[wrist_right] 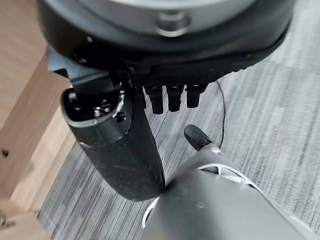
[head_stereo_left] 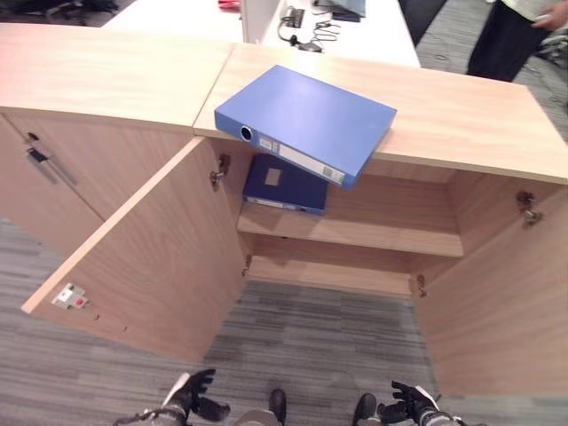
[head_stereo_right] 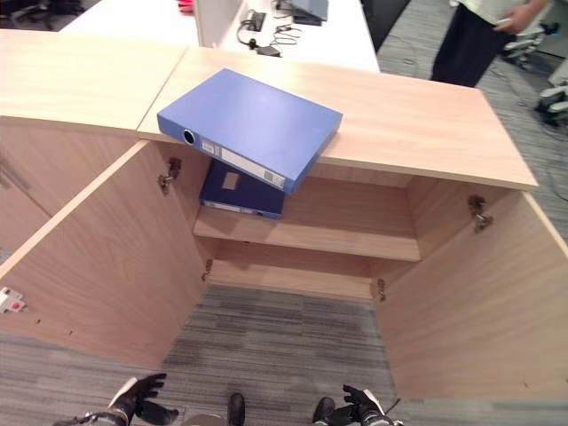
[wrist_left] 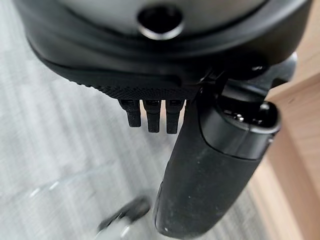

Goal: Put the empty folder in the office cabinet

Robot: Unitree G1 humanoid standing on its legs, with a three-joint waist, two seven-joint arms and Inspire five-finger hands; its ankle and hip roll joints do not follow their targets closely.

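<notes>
Fingers relaxed on both hands, low, empty; blue folder [head_stereo_left: 306, 122] atop open cabinet [head_stereo_left: 461, 115].

Background beyond the cabinet

A white desk [head_stereo_left: 382, 31] carries black tangled cables [head_stereo_left: 306, 31] and a dark flat device [head_stereo_left: 348, 11]; a person in dark trousers [head_stereo_left: 501, 40] stands on grey striped carpet [head_stereo_left: 302, 328].

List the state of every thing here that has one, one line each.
Blue folder: closed, flat on the cabinet top, one corner overhanging.
Dark blue folder: lying on the upper shelf.
Left door: open.
Right door: open.
Left hand: open, low, holding nothing.
Right hand: open, low, holding nothing.
</notes>
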